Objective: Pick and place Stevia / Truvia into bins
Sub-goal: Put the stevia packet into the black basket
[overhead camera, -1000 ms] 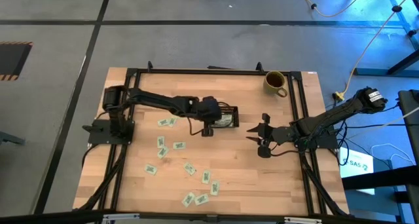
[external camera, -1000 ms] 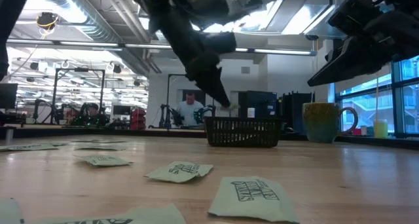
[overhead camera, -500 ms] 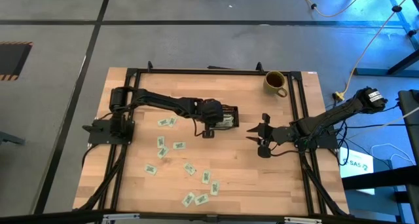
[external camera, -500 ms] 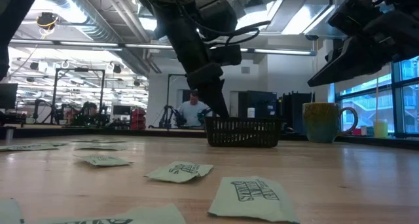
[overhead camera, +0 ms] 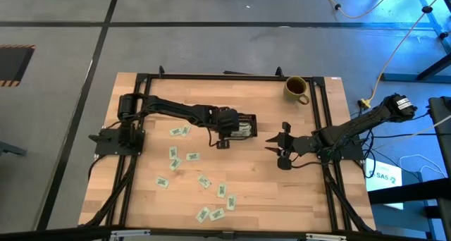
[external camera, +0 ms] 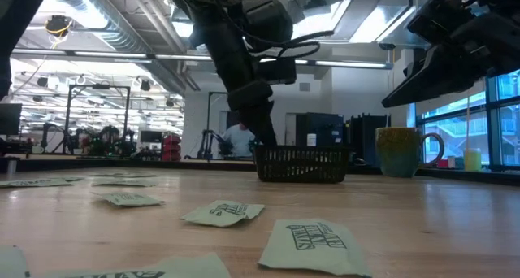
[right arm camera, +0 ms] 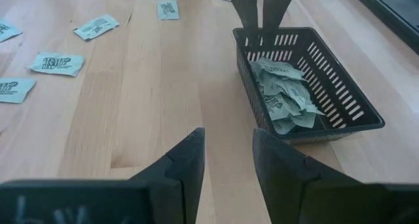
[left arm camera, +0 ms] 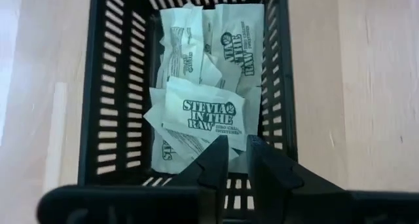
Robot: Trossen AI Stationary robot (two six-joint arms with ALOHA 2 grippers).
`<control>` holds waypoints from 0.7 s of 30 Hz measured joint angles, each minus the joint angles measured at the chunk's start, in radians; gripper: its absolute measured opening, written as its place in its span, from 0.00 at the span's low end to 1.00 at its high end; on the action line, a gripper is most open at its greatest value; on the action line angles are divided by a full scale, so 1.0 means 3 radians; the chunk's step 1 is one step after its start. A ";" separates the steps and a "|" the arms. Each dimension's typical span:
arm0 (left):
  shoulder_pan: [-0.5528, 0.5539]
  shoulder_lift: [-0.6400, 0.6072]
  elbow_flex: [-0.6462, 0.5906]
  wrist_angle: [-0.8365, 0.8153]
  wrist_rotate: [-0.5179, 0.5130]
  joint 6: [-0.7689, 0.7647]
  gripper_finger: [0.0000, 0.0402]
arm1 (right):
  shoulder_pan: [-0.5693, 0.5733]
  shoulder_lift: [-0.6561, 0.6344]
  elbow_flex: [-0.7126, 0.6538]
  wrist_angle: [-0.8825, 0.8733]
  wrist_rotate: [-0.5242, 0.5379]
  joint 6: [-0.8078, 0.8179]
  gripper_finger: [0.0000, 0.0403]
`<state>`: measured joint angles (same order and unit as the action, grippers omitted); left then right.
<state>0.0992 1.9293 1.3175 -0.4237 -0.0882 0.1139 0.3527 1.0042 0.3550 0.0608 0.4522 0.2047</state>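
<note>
Loose packets [overhead camera: 190, 172] lie scattered on the left and front of the wooden table [overhead camera: 261, 188]. Left gripper [left arm camera: 237, 160] hangs over the near end of the black basket [left arm camera: 93, 86], fingers slightly parted, pinching nothing; a heap of packets lies inside. Mug [overhead camera: 297, 89] at the far edge. Right gripper [right arm camera: 228, 157] waits right of the basket, fingers spread, empty.
</note>
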 joint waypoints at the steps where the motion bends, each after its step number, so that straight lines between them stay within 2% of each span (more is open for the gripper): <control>1: -0.0003 0.0000 0.0012 -0.0031 -0.0015 -0.0038 0.12 | 0.0000 0.0000 0.0000 0.0000 0.0000 0.0000 0.33; 4: -0.0004 -0.0080 0.0123 -0.0445 -0.0060 -0.0066 0.11 | 0.0000 0.0000 0.0000 0.0000 0.0000 -0.0003 0.33; 7: -0.0004 -0.0185 0.0186 -0.0705 -0.0245 -0.0074 0.10 | 0.0000 0.0000 0.0000 0.0000 0.0001 -0.0001 0.33; 12: -0.0002 -0.0387 0.0185 -0.0912 -0.0411 -0.0164 0.10 | 0.0000 0.0005 0.0000 -0.0021 0.0001 -0.0003 0.33; 21: 0.0002 -0.0509 0.0020 -0.1665 -0.0502 -0.0662 0.22 | 0.0000 0.0008 0.0000 -0.0059 0.0000 -0.0012 0.33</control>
<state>0.0998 1.7767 1.3234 -0.9232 -0.2388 -0.0848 0.3527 1.0065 0.3550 0.0431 0.4522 0.2010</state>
